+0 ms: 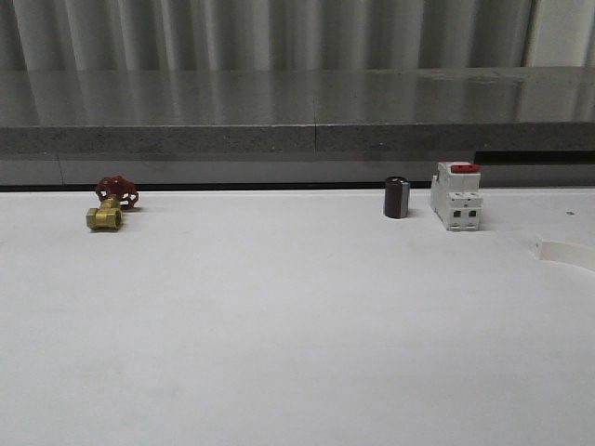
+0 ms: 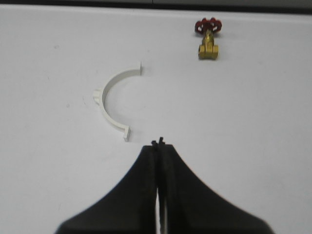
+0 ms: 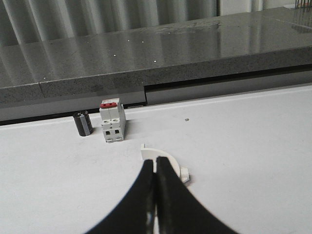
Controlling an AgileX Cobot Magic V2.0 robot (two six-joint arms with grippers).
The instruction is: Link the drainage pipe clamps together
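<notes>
Both tools are clenched with nothing between the fingers, the left tool [image 2: 159, 142] near one clamp half [image 2: 113, 103] lying flat on the white worktop [image 2: 243, 126], the right tool [image 3: 155, 163] just before the other clamp half [image 3: 168, 161], with the breaker block [image 3: 112, 120] farther back.

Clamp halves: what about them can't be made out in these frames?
- Right wrist view: the right gripper, fingers together, covers most of one clamp half; its far end and full arc are hidden.
- Front view: a white piece is cut off by the right edge; its shape is unclear.
- Left wrist view: the other clamp half shows fully, but tab details are too small.
</notes>
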